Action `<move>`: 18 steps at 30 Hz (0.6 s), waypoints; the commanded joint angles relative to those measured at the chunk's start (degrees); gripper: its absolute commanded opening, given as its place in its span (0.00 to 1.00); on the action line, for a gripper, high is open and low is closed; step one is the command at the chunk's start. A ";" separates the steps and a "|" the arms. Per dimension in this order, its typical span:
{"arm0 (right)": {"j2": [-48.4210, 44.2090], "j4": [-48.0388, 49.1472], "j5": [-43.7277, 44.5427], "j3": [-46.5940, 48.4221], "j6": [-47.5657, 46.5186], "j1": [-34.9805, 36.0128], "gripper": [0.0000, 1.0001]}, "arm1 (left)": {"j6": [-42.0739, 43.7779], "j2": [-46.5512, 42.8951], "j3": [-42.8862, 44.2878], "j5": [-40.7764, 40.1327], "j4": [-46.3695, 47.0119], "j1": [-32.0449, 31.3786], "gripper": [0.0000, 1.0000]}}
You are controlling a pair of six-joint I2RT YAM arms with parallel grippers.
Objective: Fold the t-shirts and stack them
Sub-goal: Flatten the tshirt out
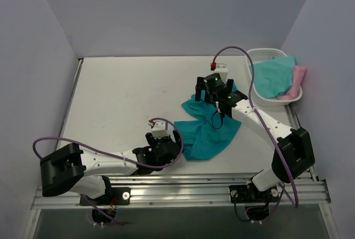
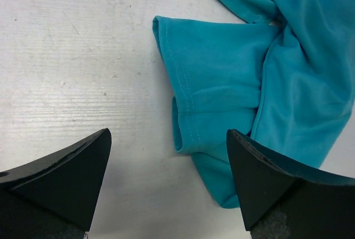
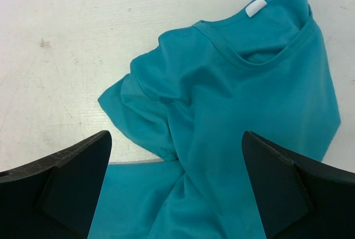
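**Left.** Left gripper [image 2: 167, 136]: jaws wide, nothing held. It hovers low at the 8 o'clock edge of the teal tee [image 1: 208, 133]. In the wrist view a sleeve [image 2: 216, 67] lies doubled over, its hem running from 11 to 6 o'clock between the jaws.

**Centre.** The teal tee is bunched on the table [image 1: 122, 89], at about 4 o'clock from the table's middle. It is twisted at the waist and not flat.

**Right.** Right gripper [image 3: 176, 135]: jaws wide, nothing held. It sits above the tee's 12 o'clock end. The collar [image 3: 244, 56] and its white label [image 3: 256, 7] lie at 1 o'clock from the jaw gap.

**Far right.** A basket [image 1: 260, 51] stands at 2 o'clock and holds the aqua tee [image 1: 273, 75] and the pink tee [image 1: 298, 81]. Both appear unfolded.

**Judgement.**
- The step in hand looks like spreading the teal tee before any fold.
- Each gripper should pinch one layer only: the left at the sleeve hem, the right at a shoulder beside the collar.
- The two should then draw apart together so the twist comes out.
- Risk: taking doubled cloth would lock the crease in.
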 commanded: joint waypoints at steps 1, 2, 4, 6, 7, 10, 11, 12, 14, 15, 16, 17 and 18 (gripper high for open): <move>-2.73 -2.84 3.18 -1.81 -1.25 -0.20 1.00 | 2.21 -5.64 -5.28 1.39 17.66 1.21 0.94; -2.91 -2.75 3.45 -2.08 -1.25 -0.20 1.00 | 2.91 -6.17 -8.44 3.86 20.83 2.18 0.94; -3.09 -2.75 3.80 -2.51 -1.16 -0.20 1.00 | 3.98 -5.57 -10.04 8.26 27.18 4.82 0.94; -3.00 -2.66 3.89 -2.69 -1.16 -0.20 1.00 | 5.02 -3.55 -9.61 9.33 29.46 5.61 0.94; -3.00 -2.40 3.89 -3.04 -1.07 -0.20 1.00 | 5.38 -2.67 -9.44 10.64 30.60 5.87 0.94; -2.65 -1.96 4.24 -3.57 -1.07 -0.20 1.00 | 5.82 0.93 -9.00 13.37 35.35 7.01 0.94; -2.65 -1.87 4.59 -3.83 -1.07 -0.20 1.00 | 5.56 2.59 -8.73 14.68 36.06 7.28 0.94; -2.48 -1.87 4.68 -3.92 -0.99 -0.20 1.00 | 5.47 3.39 -8.04 15.39 37.20 7.54 0.94; -2.30 -1.87 5.12 -4.19 -1.25 -0.20 1.00 | 5.21 4.89 -7.50 16.27 37.91 7.81 0.94; -2.30 -1.96 5.38 -4.10 -1.42 -0.28 1.00 | 4.86 5.07 -7.24 16.36 37.65 7.81 0.95; -2.30 -2.04 5.56 -4.27 -1.51 -0.28 1.00 | 4.59 5.33 -6.71 16.19 37.13 7.72 0.95; -2.47 -2.04 5.82 -4.36 -1.60 -0.28 1.00 | 3.72 5.25 -6.54 15.93 36.42 7.72 0.95; -2.56 -2.04 6.08 -4.45 -1.60 -0.46 1.00 | 2.93 5.16 -6.36 14.97 34.59 7.72 0.95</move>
